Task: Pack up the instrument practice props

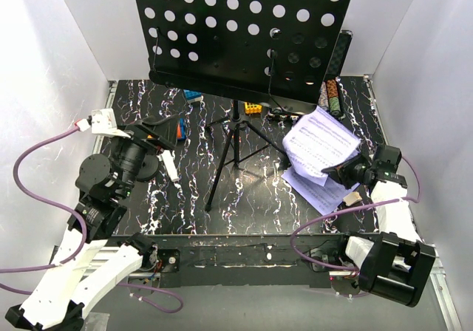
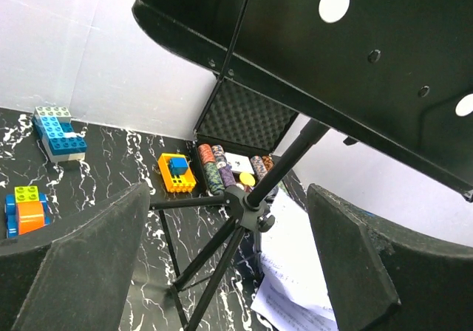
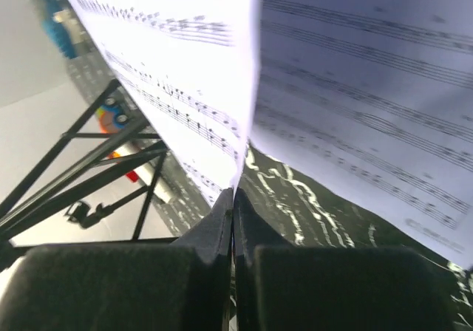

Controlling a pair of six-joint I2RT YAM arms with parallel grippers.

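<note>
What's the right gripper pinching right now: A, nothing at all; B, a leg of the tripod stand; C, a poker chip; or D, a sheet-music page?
D: the right gripper is shut on the edge of a white sheet-music page, seen in its wrist view.

Music stand's tripod legs (image 1: 221,170) and overhanging desk (image 1: 240,32) mid-table, bare tabletop (image 1: 192,205) nearer

an open black case (image 2: 247,118) with a foam-lined lid stands against the white wall (image 2: 89,57), poker chips (image 2: 214,170) in rows inside. just left of it lies a yellow block (image 2: 176,173); a blue block (image 2: 59,133) and an orange-green block (image 2: 26,209) sit farther left on the black marbled table (image 2: 111,161).
</note>
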